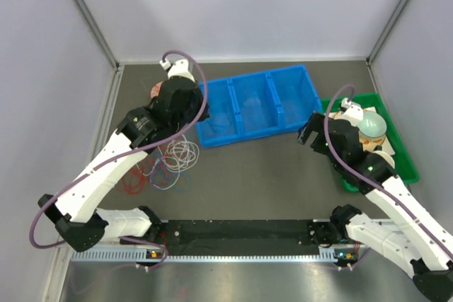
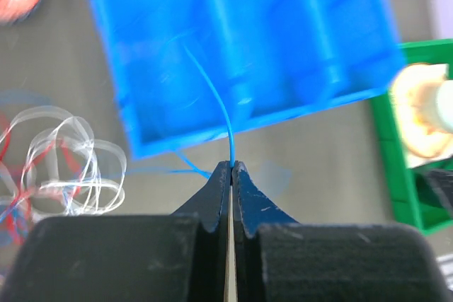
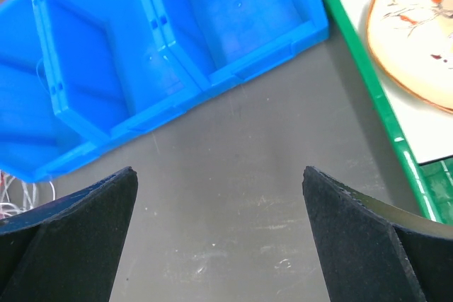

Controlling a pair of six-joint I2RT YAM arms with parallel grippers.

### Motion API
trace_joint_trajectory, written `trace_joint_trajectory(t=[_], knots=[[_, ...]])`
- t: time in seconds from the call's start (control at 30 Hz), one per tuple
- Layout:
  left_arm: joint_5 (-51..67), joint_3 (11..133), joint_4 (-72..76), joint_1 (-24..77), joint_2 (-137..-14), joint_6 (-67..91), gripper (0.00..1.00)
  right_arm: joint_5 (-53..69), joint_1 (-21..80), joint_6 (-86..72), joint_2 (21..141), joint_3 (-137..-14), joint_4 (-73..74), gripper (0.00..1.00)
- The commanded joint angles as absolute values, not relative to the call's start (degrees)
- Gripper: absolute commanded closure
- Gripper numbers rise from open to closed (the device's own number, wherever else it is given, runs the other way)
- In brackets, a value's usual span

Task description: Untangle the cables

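Shows the left pincer (image 2: pixel 231 165) pressed together, clamped on a thin blue cable (image 2: pixel 216 93) arcing up from the tips toward a blue plastic three-compartment bin (image 2: pixel 283 5) straight ahead. Places the loose tangle of thin red, white and blue cables (image 2: pixel 60 164) on the dark grey desk (image 2: pixel 318 153), off to that pincer's left. Shows the right pincer (image 3: pixel 218 175) spread wide apart above the desk, gripping nothing, the bin ahead-left, a green plastic tray (image 3: pixel 368 83) ahead-right.
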State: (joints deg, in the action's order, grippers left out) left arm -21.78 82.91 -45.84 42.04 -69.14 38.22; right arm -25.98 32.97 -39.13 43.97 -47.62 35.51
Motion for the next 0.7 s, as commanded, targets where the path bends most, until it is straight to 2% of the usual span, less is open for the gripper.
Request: trace_joint_trajectory(t=[0.0,0.37,0.67], knots=[[-14.8,88.9,-37.2,42.3,-72.9,31.9,1.00,-30.3,33.2,-40.4,41.0,-48.3,37.5,0.01],[-8.8,101.8,-28.7,42.4,-82.0,30.0,1.00,-33.0,33.3,-40.9,37.7,-48.5,40.3,0.01],[-21.4,107.3,-31.9,42.2,-87.1,25.6,1.00,-32.0,33.3,-41.5,37.9,-47.8,40.5,0.01]])
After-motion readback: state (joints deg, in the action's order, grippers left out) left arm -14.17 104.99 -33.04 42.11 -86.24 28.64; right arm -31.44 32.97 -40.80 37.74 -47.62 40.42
